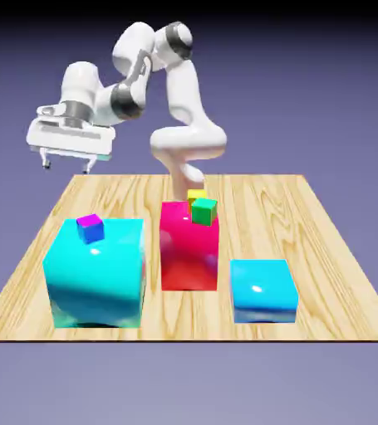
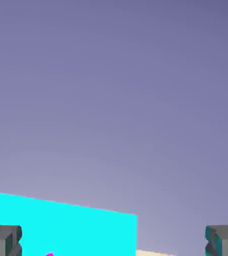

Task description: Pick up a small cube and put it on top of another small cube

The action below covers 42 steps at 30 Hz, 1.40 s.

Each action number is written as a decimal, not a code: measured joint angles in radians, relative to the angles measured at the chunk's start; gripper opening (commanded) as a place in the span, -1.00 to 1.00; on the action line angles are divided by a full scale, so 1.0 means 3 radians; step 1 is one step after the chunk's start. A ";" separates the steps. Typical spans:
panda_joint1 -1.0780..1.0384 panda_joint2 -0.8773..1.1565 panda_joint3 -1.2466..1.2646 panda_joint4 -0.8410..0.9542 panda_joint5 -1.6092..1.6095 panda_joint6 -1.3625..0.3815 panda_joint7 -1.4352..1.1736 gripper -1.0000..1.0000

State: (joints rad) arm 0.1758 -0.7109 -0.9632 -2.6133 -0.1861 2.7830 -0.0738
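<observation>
Arm (image 1: 189, 91): white, rounded segments, dark grey joint bands. Hand (image 1: 71, 138): white, wide, boxy. Fingertips (image 2: 4, 241) were grey, angular.

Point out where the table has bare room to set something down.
Bare wood shows right of the low blue block, along the exterior view's right edge, and between the cyan block and red block. Crowded: the red block's top, with the green cube.

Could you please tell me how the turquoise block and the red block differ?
The turquoise block is wider than the red block. The turquoise block bears a blue-and-purple cube; the red block bears a green cube. Both stand on the table.
</observation>
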 measured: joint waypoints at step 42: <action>0.1814 -0.0314 -0.3629 -0.0442 0.1066 0.0382 -0.3843 0.00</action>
State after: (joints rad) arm 0.7201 -0.8051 -2.0518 -2.7459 0.1336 2.8975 -1.2267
